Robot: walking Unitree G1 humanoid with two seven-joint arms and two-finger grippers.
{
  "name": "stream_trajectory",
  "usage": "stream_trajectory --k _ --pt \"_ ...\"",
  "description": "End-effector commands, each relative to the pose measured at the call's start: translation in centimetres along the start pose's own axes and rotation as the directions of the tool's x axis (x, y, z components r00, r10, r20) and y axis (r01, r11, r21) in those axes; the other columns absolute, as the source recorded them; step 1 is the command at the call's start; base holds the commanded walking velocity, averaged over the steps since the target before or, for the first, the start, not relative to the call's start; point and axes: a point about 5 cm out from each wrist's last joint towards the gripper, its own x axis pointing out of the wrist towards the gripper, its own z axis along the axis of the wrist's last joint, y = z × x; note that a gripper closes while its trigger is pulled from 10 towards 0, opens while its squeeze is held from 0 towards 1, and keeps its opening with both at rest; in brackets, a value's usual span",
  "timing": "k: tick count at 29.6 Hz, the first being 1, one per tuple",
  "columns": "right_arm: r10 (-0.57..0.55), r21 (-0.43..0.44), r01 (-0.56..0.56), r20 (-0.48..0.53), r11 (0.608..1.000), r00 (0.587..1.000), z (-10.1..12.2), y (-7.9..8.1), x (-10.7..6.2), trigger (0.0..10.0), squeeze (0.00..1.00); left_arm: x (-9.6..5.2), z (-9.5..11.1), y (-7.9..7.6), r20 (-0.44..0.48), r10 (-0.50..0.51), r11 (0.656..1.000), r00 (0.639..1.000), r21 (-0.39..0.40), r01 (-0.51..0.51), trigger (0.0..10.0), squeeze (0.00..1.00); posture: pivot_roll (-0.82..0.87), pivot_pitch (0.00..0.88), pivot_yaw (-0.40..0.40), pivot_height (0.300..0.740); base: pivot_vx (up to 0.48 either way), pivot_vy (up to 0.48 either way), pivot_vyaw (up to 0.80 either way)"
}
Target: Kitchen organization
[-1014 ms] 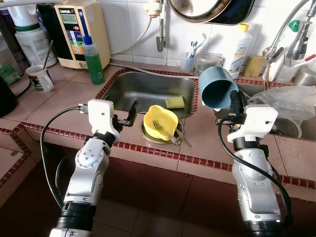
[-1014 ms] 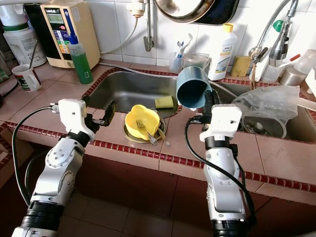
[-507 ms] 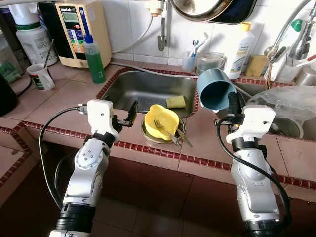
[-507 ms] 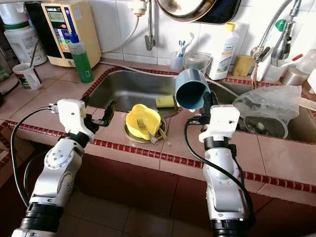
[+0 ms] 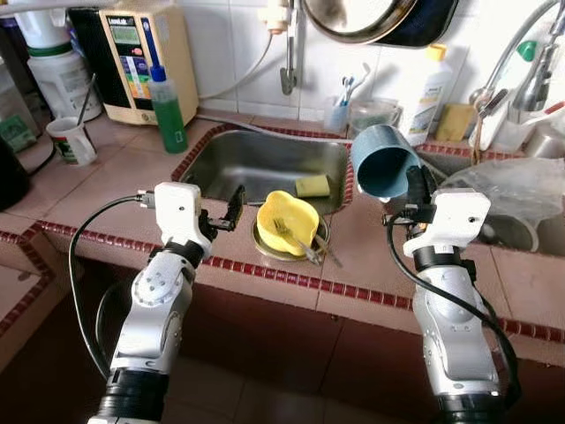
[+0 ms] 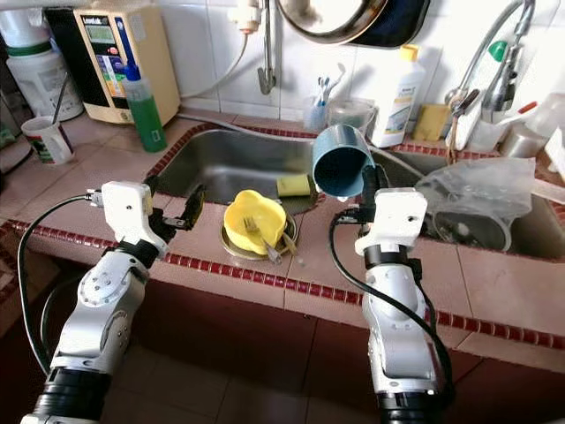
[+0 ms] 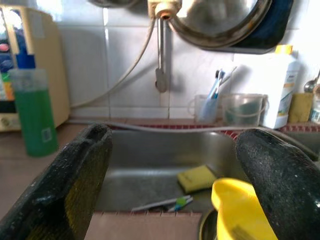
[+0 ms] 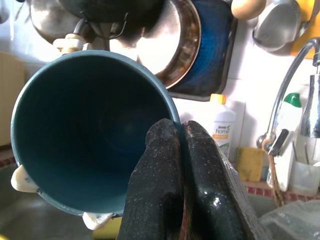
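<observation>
bowl on counter edge | sponge in sink behind

The right gripper pinches the rim of a dark blue cup, its two black fingers pressed together, one inside the mouth. Behind hang pans; a white bottle and a curved faucet stand beyond.

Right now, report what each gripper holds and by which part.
Right gripper pinches the blue cup by its rim, one finger inside, one outside. Left gripper is open and holds nothing.
</observation>
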Motion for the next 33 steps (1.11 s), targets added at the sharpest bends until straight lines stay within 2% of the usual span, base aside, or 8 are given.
stream_trajectory --k 1,33 --pt "0.012 0.011 -0.013 0.017 1.0 1.0 0.33 0.26 0.37 10.0 0.0 0.04 0.32 0.11 0.003 0.0 1.0 1.0 0.012 0.0 10.0 0.0 -0.08 0.013 0.027 0.74 0.319 0.0 0.0" --pt "0.008 0.012 -0.008 0.012 1.0 1.0 0.3 0.18 0.22 10.0 0.0 0.03 0.44 0.14 -0.001 -0.001 1.0 1.0 0.009 0.001 10.0 0.0 -0.08 0.028 0.028 0.74 0.322 0.0 0.0"
